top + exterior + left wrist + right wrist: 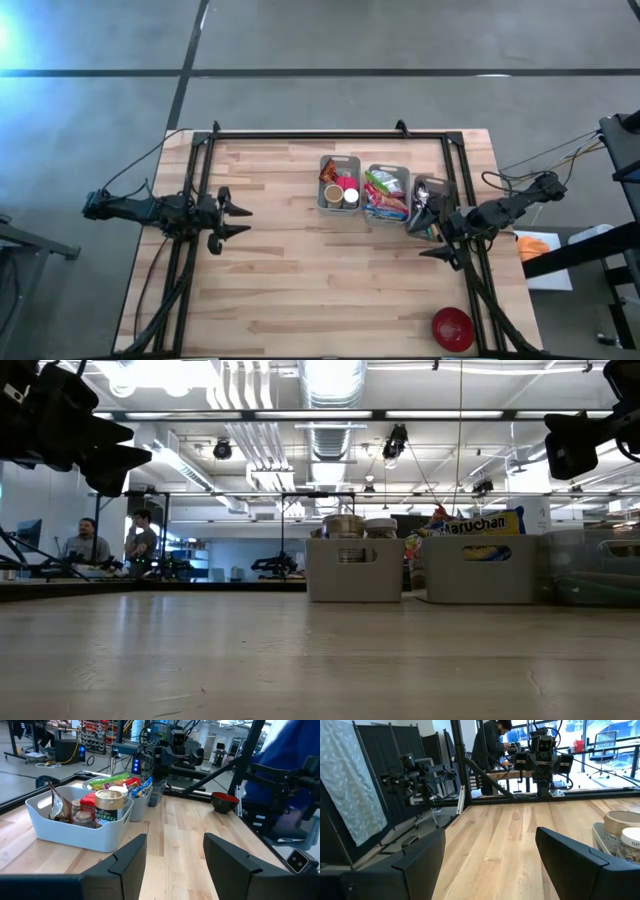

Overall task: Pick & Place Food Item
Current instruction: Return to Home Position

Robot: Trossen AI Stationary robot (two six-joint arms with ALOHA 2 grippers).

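I'm hanging my left gripper (240,220) at centre-left of the high view, fingers spread and empty. My right gripper (430,240) is hanging open and empty too at centre-right, just beside the right gray bin (437,181). The jars (341,194) are sitting in the left gray bin (324,160) at upper centre. For homing, I'm judging the right arm is already clear of that rim and can fold back slowly.

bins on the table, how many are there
3, in a row: left gray bin holding jars, middle gray bin holding packets, gray bin at the right end.
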